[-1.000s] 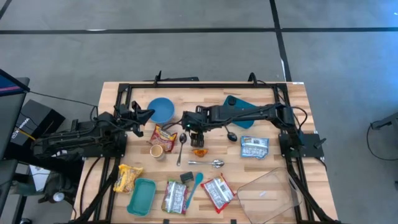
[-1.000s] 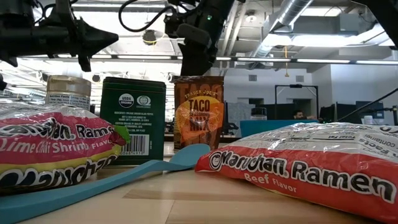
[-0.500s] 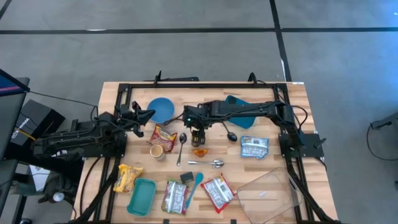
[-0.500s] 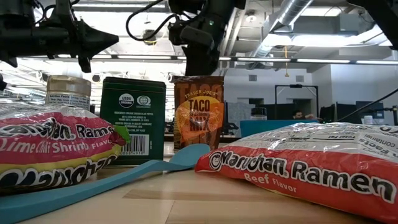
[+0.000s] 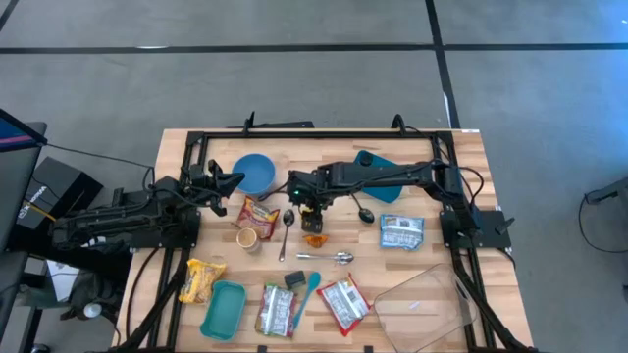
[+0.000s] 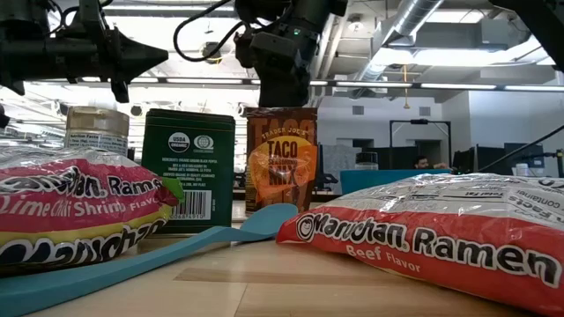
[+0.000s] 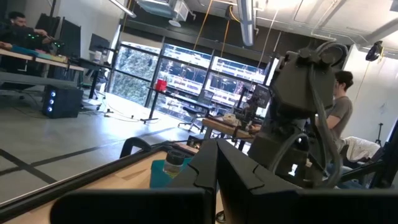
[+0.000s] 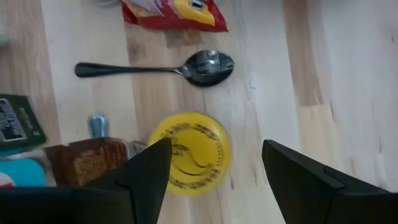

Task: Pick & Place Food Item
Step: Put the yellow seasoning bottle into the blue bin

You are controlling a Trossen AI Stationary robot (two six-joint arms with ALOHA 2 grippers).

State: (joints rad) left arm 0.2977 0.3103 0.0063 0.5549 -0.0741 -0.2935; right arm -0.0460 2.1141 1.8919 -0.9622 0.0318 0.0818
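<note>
The right gripper (image 5: pixel 312 212) hung near the middle of the surface (image 5: pixel 432 253), its fingers (image 8: pixel 301 177) spread apart and empty, above the yellow lid, just to one side of the taco mix packet (image 5: pixel 314 238). In the right wrist view the yellow lid (image 8: pixel 189 152) lay on the wood between the two fingers, beside the packet, with a spoon (image 8: pixel 155 66) lying just beyond. The packet stood upright on the surface, as the low view showed (image 6: pixel 282 159), close beside a green box (image 6: pixel 189 169).

The step in hand looked like the approach to a grasp, though which of the two things was the target could not be told. To do it well, the gripper should have come straight down with the target centred between the fingers. It should have kept off the spoon and avoided nudging the upright packet, which could have tipped easily. The fingers should have closed only once low enough to bracket it.

The left gripper (image 5: pixel 234 179) waited near the left edge, fingers together, by the blue bowl (image 5: pixel 255 174).
</note>
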